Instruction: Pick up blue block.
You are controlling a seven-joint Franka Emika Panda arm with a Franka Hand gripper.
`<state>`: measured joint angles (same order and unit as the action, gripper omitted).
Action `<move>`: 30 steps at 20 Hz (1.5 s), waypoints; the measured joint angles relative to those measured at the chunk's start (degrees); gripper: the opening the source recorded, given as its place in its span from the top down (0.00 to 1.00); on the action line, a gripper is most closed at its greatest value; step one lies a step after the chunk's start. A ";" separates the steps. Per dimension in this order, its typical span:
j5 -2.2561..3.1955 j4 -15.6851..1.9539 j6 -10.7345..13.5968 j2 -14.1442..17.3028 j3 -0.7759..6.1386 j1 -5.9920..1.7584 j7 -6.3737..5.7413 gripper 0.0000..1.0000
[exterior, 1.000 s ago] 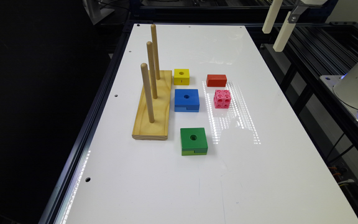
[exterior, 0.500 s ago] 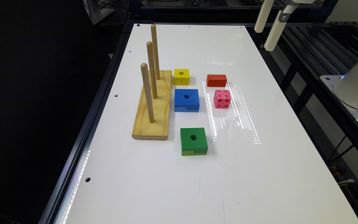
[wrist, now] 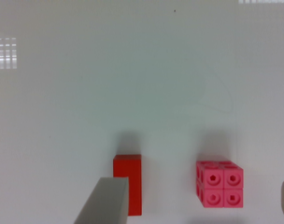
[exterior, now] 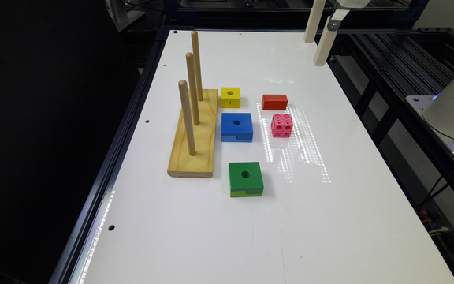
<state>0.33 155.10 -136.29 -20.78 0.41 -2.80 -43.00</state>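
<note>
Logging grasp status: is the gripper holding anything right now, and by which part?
Nothing is held. The gripper hangs open above the table's far end; the blue block lies untouched.

Five blocks—blue (exterior: 237, 125), green (exterior: 245, 177), yellow (exterior: 230, 96), red (exterior: 274, 101), pink (exterior: 281, 125)—and three pegs (exterior: 186, 114).

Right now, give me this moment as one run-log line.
phase: approach | gripper: open, high above table far edge, holding nothing | blue block: untouched on table, beside peg board | wrist sees: red block, pink cube

White table (exterior: 329, 221) carries peg board (exterior: 193, 136), blue block (exterior: 237, 127), green block (exterior: 245, 178).
</note>
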 joint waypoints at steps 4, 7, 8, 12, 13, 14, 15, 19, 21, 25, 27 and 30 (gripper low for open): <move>0.00 -0.60 0.00 0.71 0.00 0.00 0.00 0.00; 0.00 -0.89 0.00 0.93 0.00 0.00 0.00 0.00; 0.00 -1.04 0.00 1.03 0.00 0.00 0.00 0.00; 0.00 -1.64 0.00 1.28 0.00 0.00 0.00 0.00; 0.00 -2.00 0.00 1.55 0.00 0.00 0.00 0.00; 0.00 -2.45 0.00 1.94 0.00 0.00 0.00 0.00; 0.00 -3.00 0.00 2.45 0.00 0.00 0.00 0.00; 0.00 -5.50 -0.06 5.27 0.00 0.00 0.00 0.00; 0.00 -6.97 -0.06 6.85 0.00 0.00 0.00 0.00; 0.00 -9.72 -0.06 9.92 0.00 0.00 0.00 0.00; 0.00 -10.67 -0.06 10.94 0.00 0.00 0.00 0.00; 0.00 -11.80 -0.06 12.07 0.03 0.00 0.00 0.00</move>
<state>0.33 143.30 -136.35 -8.71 0.43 -2.79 -43.00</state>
